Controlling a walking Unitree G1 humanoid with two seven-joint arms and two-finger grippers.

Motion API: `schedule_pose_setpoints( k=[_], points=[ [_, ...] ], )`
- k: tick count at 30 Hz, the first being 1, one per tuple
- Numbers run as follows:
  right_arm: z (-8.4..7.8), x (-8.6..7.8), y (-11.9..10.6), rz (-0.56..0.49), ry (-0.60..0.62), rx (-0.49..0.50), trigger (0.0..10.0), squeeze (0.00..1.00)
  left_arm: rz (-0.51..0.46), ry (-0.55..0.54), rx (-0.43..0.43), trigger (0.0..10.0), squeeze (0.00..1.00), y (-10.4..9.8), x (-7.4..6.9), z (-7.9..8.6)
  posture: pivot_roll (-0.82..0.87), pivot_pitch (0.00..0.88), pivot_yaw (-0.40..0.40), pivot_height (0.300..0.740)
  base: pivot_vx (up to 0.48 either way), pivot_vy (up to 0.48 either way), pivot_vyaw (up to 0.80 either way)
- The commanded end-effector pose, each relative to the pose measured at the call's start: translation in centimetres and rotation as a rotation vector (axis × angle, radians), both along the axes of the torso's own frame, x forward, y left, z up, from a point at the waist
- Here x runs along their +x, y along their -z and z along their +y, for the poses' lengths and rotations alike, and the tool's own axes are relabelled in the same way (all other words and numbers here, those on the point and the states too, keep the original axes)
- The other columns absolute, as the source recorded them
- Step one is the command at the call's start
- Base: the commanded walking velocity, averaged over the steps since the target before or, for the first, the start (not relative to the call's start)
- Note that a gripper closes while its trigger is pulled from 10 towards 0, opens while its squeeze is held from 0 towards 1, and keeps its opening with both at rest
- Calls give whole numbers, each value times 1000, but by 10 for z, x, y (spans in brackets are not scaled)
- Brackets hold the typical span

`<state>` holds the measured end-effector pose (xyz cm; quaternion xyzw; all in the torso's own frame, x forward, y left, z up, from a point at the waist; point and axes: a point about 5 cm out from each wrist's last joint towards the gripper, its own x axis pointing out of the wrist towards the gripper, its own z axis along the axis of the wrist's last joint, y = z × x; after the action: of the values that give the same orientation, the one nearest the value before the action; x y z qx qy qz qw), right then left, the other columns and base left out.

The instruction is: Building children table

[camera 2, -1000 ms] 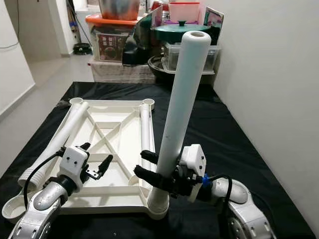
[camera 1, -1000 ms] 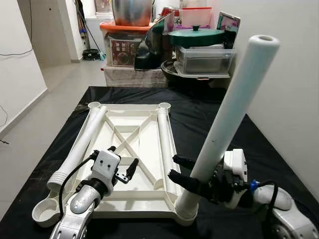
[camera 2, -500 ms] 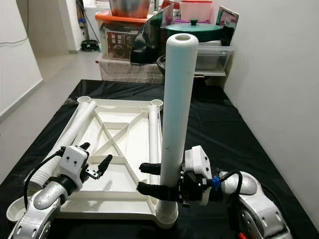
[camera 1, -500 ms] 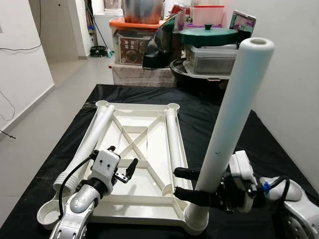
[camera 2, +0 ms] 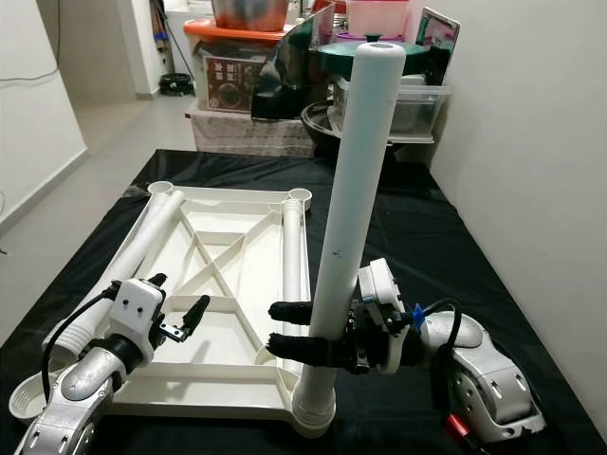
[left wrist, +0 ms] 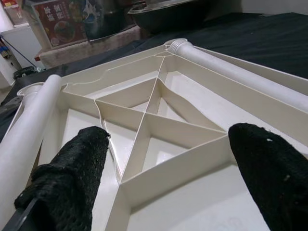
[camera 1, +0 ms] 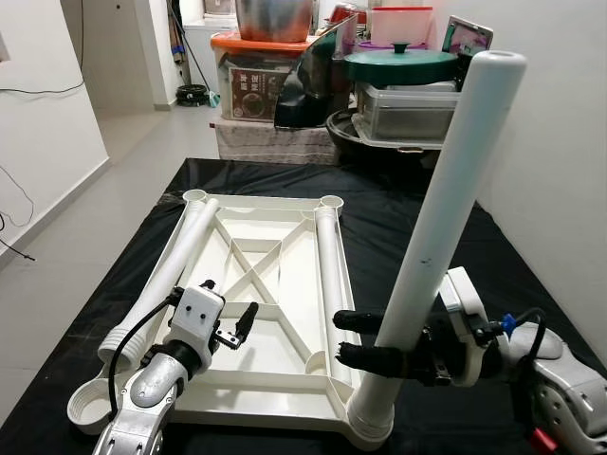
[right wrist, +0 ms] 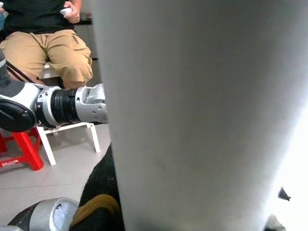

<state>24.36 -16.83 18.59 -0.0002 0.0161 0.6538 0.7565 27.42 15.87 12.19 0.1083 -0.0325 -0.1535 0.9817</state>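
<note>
A white child's tabletop [camera 1: 270,403] lies upside down on a black cloth [camera 1: 398,227]. One white table leg [camera 1: 455,190] stands in its near right corner socket and leans to the right at the top. My right gripper [camera 1: 340,336] is shut on this leg low down, one finger on each side. Two more legs lie flat, one along the left edge [camera 1: 175,261] and one along the right rib [camera 1: 329,256]. My left gripper [camera 1: 232,308] hovers open over the near left of the tabletop, and its wrist view shows the ribs between the fingers [left wrist: 72,178].
Storage boxes, a pot and a green lid [camera 1: 398,66] are piled behind the table. A white wall [camera 1: 560,142] runs close on the right, and open floor [camera 1: 66,246] lies to the left. A seated person [right wrist: 48,43] appears in the right wrist view.
The camera has shifted a little. The held leg leans less than a second ago, with its foot still in the corner socket. My left gripper has stayed open in place.
</note>
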Motion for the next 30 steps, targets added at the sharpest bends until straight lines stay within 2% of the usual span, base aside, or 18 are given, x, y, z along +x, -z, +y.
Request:
schedule_pose_setpoints(
  k=[1,7,10,15,24,28,29,30],
  points=[
    [3,-6,32,132,46,-55,0,0,-1,6,-3,10000,0,1,-2,-2,68,0,-65,740,0,0,0],
    [4,-5,40,107,203,-68,0,0,-1,13,-5,10000,0,2,-1,-3,54,0,-58,740,0,0,0],
    [5,-6,41,116,245,-43,0,0,-3,15,-23,10000,0,1,0,-4,44,0,-54,740,0,0,0],
    [6,-7,42,118,268,-34,0,0,1,30,-49,10000,0,1,-1,-8,38,0,-49,740,0,0,0],
    [6,0,48,129,315,-92,0,0,-2,41,-64,10000,0,-1,-1,-10,46,0,-60,740,0,0,0],
    [5,7,49,125,406,-128,0,0,0,33,-63,10000,0,0,-2,-9,48,0,-62,740,0,0,0],
    [6,14,49,127,510,-129,0,0,2,30,-62,10000,0,0,-3,-9,45,0,-63,740,0,0,0],
    [6,14,49,127,510,-129,0,0,2,30,-62,10000,0,0,-3,-9,45,0,-63,740,0,0,0]
  ],
)
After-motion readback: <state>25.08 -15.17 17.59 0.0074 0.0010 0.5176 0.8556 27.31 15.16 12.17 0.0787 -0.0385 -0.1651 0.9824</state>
